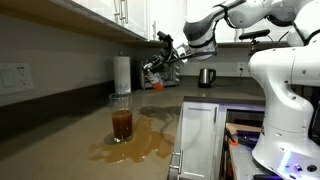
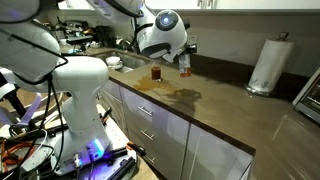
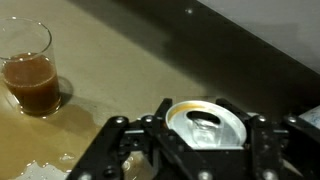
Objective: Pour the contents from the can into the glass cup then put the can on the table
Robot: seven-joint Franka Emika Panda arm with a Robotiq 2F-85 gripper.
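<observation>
My gripper [image 3: 205, 132] is shut on the can [image 3: 205, 124], whose silver top with its open mouth faces the wrist camera between the black fingers. In an exterior view the can [image 1: 157, 86] shows its orange lower part and hangs above the table [image 1: 60, 135], beyond the glass cup [image 1: 121, 123]. The glass cup [image 3: 30, 75] stands upright and holds brown liquid to about half its height. In an exterior view the gripper [image 2: 184, 54] is to the right of the glass cup [image 2: 156, 72], apart from it.
A puddle of brown liquid [image 1: 140, 145] spreads on the counter around and in front of the glass. A white paper towel roll [image 1: 122, 74] stands by the wall. A steel kettle [image 1: 206, 77] is at the back. The counter edge and drawers [image 2: 150, 125] run alongside.
</observation>
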